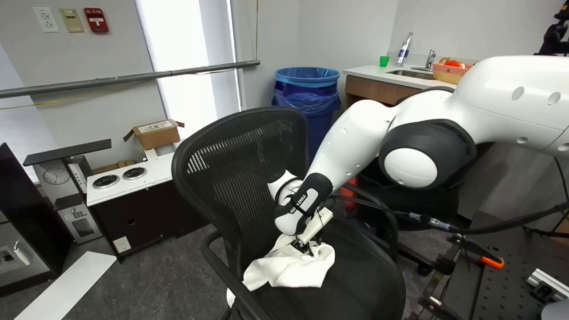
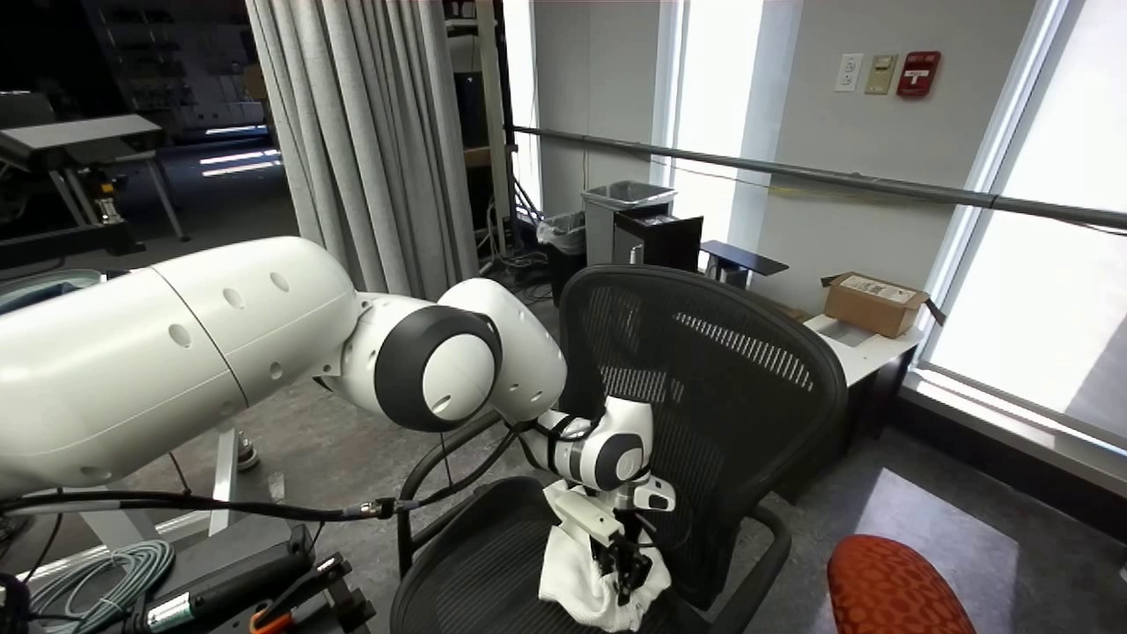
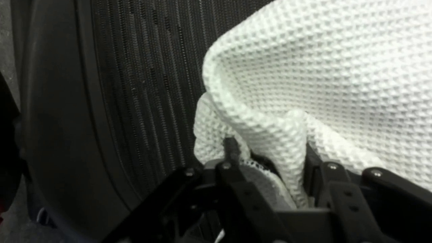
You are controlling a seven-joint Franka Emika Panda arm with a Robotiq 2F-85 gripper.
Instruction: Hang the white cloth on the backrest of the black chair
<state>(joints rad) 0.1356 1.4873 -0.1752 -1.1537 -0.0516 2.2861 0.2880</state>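
1. Looked like a robotics lab.
2. Held a robot arm (image 1: 409,166), a coiled cable (image 2: 150,561) and a black perforated tabletop (image 1: 498,289).
3. Included a sink (image 1: 411,75), a tap (image 1: 430,59) and coil burners (image 1: 134,173), kitchen-style.

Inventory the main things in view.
Mesh office chair: one, black, foreground
Textured cloth: one, white, bunched on the chair's seat
Round lined bin: one, blue, beyond the chair
Boxy burner unit: one, black with white top, beyond the chair
Cardboard box: one, brown, on the burner unit
Small cup: one, green, on the white counter
Fire alarm: one, red, on the grey wall
Robot arm: one, white and black, extended over the seat
Two-finger gripper: one, black, jaws apart, cloth fold between
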